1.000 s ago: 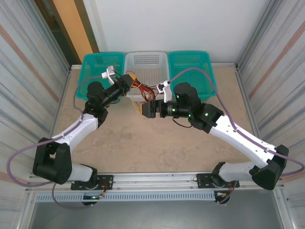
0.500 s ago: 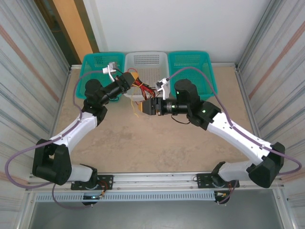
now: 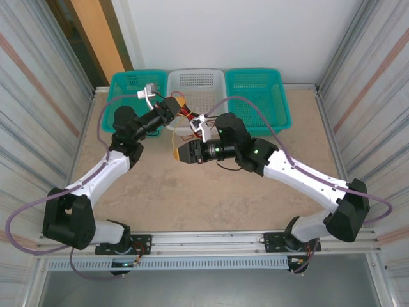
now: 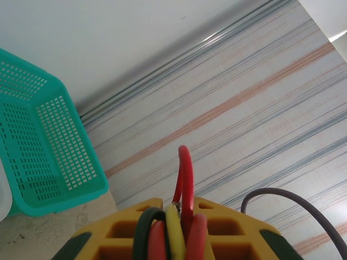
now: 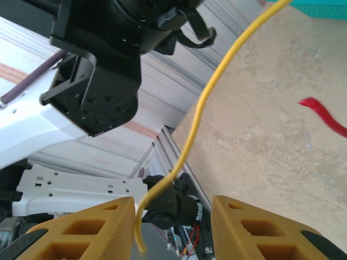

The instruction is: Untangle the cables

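You see the right gripper (image 5: pixel 172 216) with its fingers apart, a yellow cable (image 5: pixel 200 108) running down between them, and a red cable (image 5: pixel 325 116) end over the table (image 5: pixel 260 146).

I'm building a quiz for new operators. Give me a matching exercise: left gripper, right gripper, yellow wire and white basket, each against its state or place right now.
1. left gripper
2. right gripper
3. yellow wire
4. white basket

A. at the back, between the teal baskets
B. jaws apart
C. jaws shut on the cables
D. runs down through the gap of the open jaws

Pairs: 1-C, 2-B, 3-D, 4-A.
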Controlling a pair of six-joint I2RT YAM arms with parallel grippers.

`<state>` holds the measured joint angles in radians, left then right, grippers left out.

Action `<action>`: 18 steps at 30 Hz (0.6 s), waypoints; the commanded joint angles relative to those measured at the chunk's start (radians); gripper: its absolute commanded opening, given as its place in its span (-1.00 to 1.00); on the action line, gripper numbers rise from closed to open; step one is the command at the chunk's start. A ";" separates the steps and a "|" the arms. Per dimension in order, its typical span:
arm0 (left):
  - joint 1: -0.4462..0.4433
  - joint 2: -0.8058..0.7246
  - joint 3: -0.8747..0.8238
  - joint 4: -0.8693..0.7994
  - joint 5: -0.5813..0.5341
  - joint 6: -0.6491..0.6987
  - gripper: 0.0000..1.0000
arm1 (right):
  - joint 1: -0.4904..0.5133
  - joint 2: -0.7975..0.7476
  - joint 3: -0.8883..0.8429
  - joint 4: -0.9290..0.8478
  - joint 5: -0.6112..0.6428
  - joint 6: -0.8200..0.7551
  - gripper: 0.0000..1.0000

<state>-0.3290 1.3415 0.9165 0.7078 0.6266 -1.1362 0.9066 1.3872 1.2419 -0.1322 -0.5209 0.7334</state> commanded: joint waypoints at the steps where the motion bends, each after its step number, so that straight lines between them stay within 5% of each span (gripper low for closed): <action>1: -0.001 -0.023 0.032 0.046 -0.019 0.011 -1.00 | 0.017 0.012 0.013 0.044 -0.011 0.016 -0.08; 10: -0.001 -0.008 0.033 0.076 -0.014 -0.007 -1.00 | 0.032 0.014 0.004 0.058 0.002 0.008 -0.32; 18: 0.000 -0.019 0.036 0.067 0.007 0.012 -1.00 | -0.008 -0.050 -0.030 0.044 0.023 0.017 0.07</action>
<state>-0.3290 1.3418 0.9165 0.7143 0.6209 -1.1389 0.9142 1.3827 1.2278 -0.0914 -0.5117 0.7506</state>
